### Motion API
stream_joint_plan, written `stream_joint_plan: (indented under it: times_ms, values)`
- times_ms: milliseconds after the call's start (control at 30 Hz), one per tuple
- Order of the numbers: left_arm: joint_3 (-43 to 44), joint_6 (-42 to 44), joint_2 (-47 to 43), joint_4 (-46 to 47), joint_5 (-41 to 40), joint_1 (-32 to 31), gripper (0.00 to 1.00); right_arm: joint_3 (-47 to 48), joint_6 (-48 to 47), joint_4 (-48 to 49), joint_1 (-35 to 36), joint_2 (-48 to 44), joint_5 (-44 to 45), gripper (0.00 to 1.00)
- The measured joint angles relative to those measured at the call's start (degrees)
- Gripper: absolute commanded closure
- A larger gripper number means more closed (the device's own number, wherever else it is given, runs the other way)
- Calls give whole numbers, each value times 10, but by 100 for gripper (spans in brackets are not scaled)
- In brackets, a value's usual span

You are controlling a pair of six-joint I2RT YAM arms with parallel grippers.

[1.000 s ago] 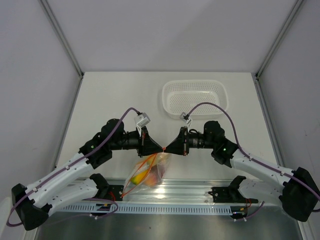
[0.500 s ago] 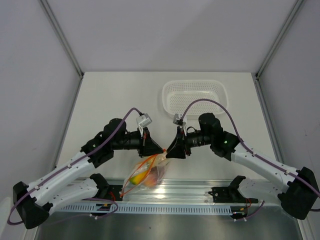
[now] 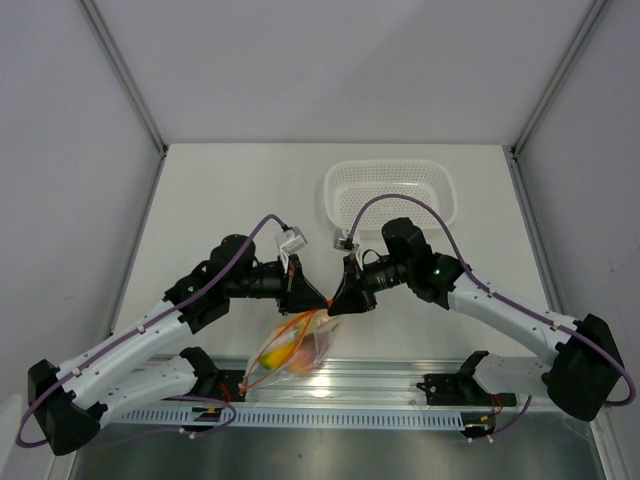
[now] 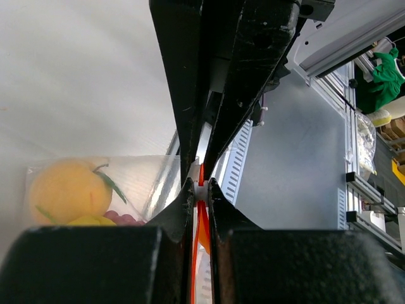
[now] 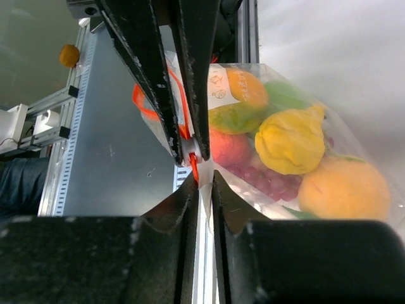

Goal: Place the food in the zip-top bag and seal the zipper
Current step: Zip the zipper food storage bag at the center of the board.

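The clear zip-top bag (image 3: 292,345) hangs in the air between my two grippers, above the table's near edge. The toy food (image 3: 283,352) is inside it: a yellow piece (image 5: 290,140), an orange-yellow mango (image 5: 343,188), a green apple (image 5: 285,95), dark red grapes (image 5: 266,180) and a peach (image 5: 229,147). My left gripper (image 3: 323,298) is shut on the red-orange zipper (image 4: 200,218). My right gripper (image 3: 333,303) is shut on the bag's top edge (image 5: 204,183), tip to tip with the left one. Part of the zipper (image 3: 290,320) droops in a loop to the left.
A white perforated basket (image 3: 389,195) stands empty at the back right of the table. A metal rail (image 3: 400,378) runs along the near edge under the bag. Grey walls close in the left, right and back.
The right gripper has turned, staying tip to tip with the left gripper. The bag hangs a little further left and lower. The left gripper has barely moved.
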Motion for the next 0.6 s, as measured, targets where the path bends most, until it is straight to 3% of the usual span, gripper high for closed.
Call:
stream_joint_plan:
  times_ms: [100, 300, 600]
  values:
    - [0, 0, 2, 0, 3, 0, 100, 4, -1, 0, 0, 2, -8, 94]
    - [0, 0, 3, 0, 6, 1, 99, 13, -2, -1, 0, 12, -28, 99]
    - [0, -1, 6, -1, 18, 4, 99, 18, 12, 0, 2, 24, -47, 100]
